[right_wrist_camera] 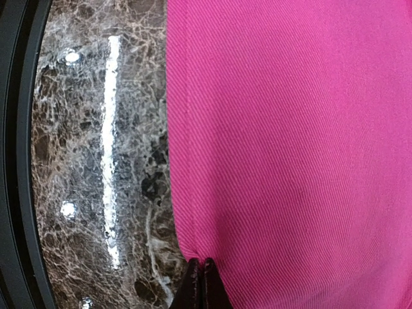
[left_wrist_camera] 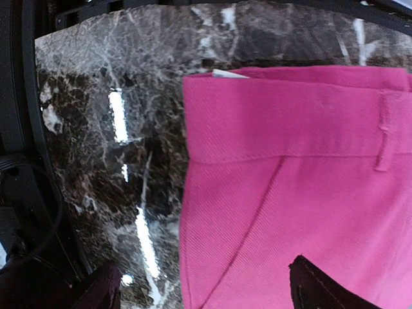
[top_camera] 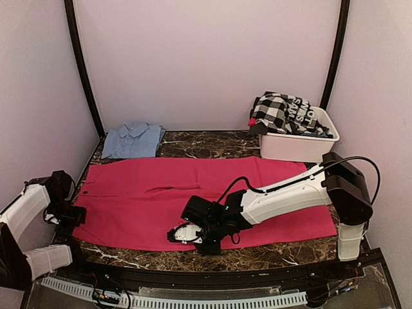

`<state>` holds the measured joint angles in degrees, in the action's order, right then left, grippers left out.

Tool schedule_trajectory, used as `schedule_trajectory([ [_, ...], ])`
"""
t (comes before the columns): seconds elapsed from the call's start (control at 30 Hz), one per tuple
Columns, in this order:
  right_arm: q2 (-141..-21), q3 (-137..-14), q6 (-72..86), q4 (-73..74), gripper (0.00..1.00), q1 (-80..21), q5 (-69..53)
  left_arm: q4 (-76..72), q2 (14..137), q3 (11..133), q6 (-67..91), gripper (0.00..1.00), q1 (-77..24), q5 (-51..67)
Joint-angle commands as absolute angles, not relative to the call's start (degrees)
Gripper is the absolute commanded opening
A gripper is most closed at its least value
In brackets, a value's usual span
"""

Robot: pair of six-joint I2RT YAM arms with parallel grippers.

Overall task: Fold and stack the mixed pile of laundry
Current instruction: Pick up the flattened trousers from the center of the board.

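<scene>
A magenta-pink cloth [top_camera: 193, 190], trousers by the waistband and belt loop, lies spread flat across the marble table [top_camera: 212, 145]. My right gripper [top_camera: 185, 233] is at the cloth's near edge; in the right wrist view the gripper [right_wrist_camera: 203, 283] is shut, pinching the pink hem [right_wrist_camera: 193, 248]. My left gripper [top_camera: 74, 215] is at the cloth's left end; in the left wrist view the gripper [left_wrist_camera: 206, 299] is open, one finger [left_wrist_camera: 318, 290] over the pink cloth [left_wrist_camera: 302, 161], the other over bare marble. A folded light-blue piece [top_camera: 132, 140] lies at the back left. No navy sheet shows.
A white tub [top_camera: 302, 148] at the back right holds the black-and-white checked garment [top_camera: 280, 111]. Pale walls and dark corner posts enclose the table. A black rail runs along the near edge [right_wrist_camera: 16, 161]. Bare marble [left_wrist_camera: 96, 129] shows left of the cloth.
</scene>
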<state>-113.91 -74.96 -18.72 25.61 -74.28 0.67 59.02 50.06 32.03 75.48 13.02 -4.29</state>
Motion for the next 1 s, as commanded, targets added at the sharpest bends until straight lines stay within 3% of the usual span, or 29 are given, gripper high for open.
schedule_trajectory([
  [0.0,-115.0,-77.0,-17.4,27.5,0.00,-74.5,0.6,59.0,57.2,30.4,78.6,0.91,13.4,-8.5],
  [0.2,-115.0,-77.4,-17.3,27.6,0.00,-74.5,0.2,60.3,55.6,30.1,81.7,0.91,14.5,-12.8],
  [0.67,-113.1,-78.0,-16.6,28.2,0.00,-74.2,-0.8,52.8,60.7,28.7,79.0,0.89,15.0,-8.1],
  [0.73,-112.4,-77.9,-16.4,28.1,0.00,-74.0,-0.8,49.3,62.9,26.5,79.1,0.77,15.3,-6.3],
  [0.9,-111.6,-78.1,-16.0,28.1,0.00,-73.4,-1.0,47.4,61.1,24.9,79.3,0.70,15.3,-7.0],
  [0.97,-111.2,-78.4,-15.9,28.2,0.00,-73.2,-1.4,46.3,59.7,24.3,79.3,0.58,15.3,-7.7],
])
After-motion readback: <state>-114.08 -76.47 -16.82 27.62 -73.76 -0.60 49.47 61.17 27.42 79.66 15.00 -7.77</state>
